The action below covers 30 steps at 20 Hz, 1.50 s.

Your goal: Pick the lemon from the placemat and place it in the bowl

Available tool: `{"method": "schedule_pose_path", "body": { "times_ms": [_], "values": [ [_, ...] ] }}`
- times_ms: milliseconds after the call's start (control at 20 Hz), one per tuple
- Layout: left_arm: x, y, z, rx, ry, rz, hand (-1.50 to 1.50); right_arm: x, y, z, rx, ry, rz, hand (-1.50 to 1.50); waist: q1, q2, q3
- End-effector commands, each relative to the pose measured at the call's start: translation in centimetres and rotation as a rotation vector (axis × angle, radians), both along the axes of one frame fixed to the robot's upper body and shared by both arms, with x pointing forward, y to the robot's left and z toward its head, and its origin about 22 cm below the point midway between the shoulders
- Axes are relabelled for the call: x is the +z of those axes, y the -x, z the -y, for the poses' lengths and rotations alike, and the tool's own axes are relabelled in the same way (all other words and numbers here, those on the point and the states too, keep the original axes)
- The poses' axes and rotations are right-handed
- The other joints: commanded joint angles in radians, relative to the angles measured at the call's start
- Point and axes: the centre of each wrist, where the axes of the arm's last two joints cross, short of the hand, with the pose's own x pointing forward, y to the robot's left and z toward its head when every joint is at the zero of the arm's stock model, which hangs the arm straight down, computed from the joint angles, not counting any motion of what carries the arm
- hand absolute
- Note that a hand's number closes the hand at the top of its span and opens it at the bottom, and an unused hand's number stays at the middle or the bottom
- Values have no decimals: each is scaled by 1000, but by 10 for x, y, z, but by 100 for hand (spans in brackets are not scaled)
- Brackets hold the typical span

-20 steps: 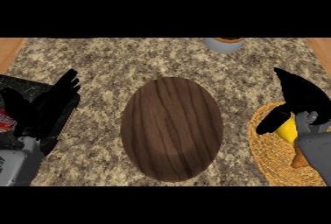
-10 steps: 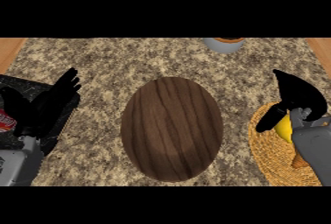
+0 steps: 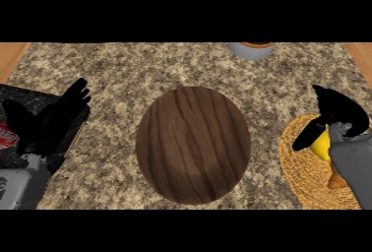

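Table: speckled stone table [image 3: 109,74] fills the view; a wood strip [image 3: 11,54] shows at the 10 o'clock corner and another at 2 o'clock.
Bowl: dark wooden bowl [image 3: 193,145] at the centre, with bare table all round its rim.
Placemat: woven straw placemat [image 3: 301,182] at 4 o'clock, cut off by the right edge; its near rim lies close to the bowl but apart from it.
Lemon: the lemon [image 3: 322,146] lies on the placemat at 3 o'clock of the bowl, partly hidden under the right hand.
Right hand: right hand [image 3: 335,110] is above the lemon with its fingers [image 3: 330,101] curled, rising up and hooking over towards the right edge. The thumb [image 3: 306,138] is splayed towards 7 o'clock just beside the lemon; the hand is unclosed and grips nothing.
Left hand: left hand [image 3: 51,123] rests at 9 o'clock, fingers up and relaxed, holding nothing, above a black slab [image 3: 15,96] at the left edge.
Cup: grey cup [image 3: 252,49] at 12 o'clock on the far edge, well apart from the bowl.
Open room: there is a wide bare stretch from the bowl to 12 o'clock and to 10 o'clock. Only a narrow bare strip lies between bowl and placemat.
Change: the grey right forearm [image 3: 352,162] now covers about as much of the lemon as a second ago. The left hand, bowl and cup have not moved.
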Motion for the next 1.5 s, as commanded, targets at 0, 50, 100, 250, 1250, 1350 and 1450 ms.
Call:
{"method": "schedule_pose_path", "body": {
  "times_ms": [0,50,100,250,1250,1350,1450],
  "values": [
    [18,-8,6,-4,-1,-5,0,-11,0,-12,-81,24,-61,-150,-1,0,0],
    [-4,13,6,-5,10,0,0,-4,-3,9,-86,27,-72,-150,2,-1,0],
    [10,-17,14,-5,4,3,0,-6,-4,2,-85,18,-103,-150,-6,1,0],
    [12,-8,34,-2,-1,7,0,-29,-4,10,-86,20,-92,-150,-1,0,1],
    [3,-5,0,-17,9,-2,0,-88,-1,39,-126,13,-146,-150,-1,0,0],
    [-3,2,-1,-15,11,-8,0,-96,-14,43,-130,11,-142,150,3,1,1],
    [5,8,-6,-6,-5,10,0,-82,-2,48,-74,47,-80,150,1,-1,0]
  ]
}}
